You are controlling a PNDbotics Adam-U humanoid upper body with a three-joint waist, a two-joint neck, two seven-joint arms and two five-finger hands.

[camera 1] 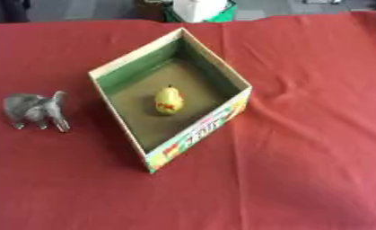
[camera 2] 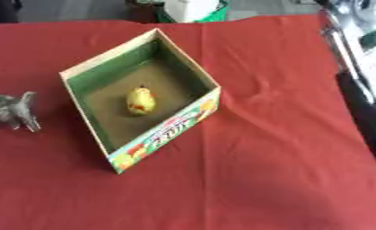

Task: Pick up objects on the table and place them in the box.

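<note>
Your right eye view: grey elephant figure (camera 2: 10, 112) cut by left edge, rear tip lost; head details blurred. Left eye view shows it whole.

Box (camera 1: 112, 67) front panel print too smeared for you to read: only dark lettering, fruit-like blobs.

Yellow pear-like item (camera 1: 168, 100) in box: red-orange patches blurred, can't tell what they are.

White-and-green object (camera 1: 197, 10) beyond surface's far edge cut by top frame, identity unclear.

Right eye view, right edge: grey-white clutter (camera 2: 363, 40) past surface, cropped, unreadable.
</note>
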